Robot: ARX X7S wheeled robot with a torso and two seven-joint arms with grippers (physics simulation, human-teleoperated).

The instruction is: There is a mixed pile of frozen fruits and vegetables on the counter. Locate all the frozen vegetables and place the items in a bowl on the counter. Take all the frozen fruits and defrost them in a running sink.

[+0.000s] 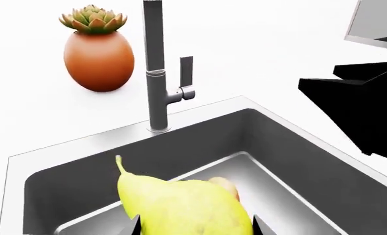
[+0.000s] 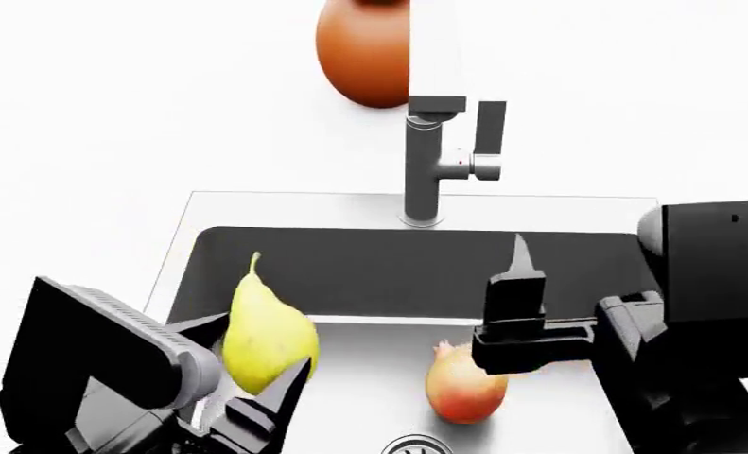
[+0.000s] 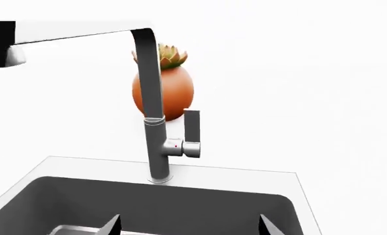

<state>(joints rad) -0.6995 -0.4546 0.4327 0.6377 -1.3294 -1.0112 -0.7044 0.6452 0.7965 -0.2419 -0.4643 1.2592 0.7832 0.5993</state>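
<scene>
My left gripper (image 1: 195,227) is shut on the yellow-green pear (image 1: 180,203), holding it above the left part of the grey steel sink (image 2: 348,270); the pear (image 2: 267,336) points stem up. The yellow-red pomegranate (image 2: 464,386) lies on the basin floor near the drain (image 2: 414,445), partly hidden behind the pear in the left wrist view. My right gripper (image 3: 190,225) is open and empty over the sink's right side, facing the faucet (image 3: 155,127), with one finger (image 2: 519,274) showing in the head view. No water shows. The bowl and the vegetables are out of view.
An orange pot with a green succulent (image 1: 97,49) stands on the white counter (image 2: 121,142) behind the faucet (image 2: 430,132). The lever handle (image 2: 487,142) sits on the faucet's right side. My right arm (image 1: 366,107) is the black mass beside the sink rim.
</scene>
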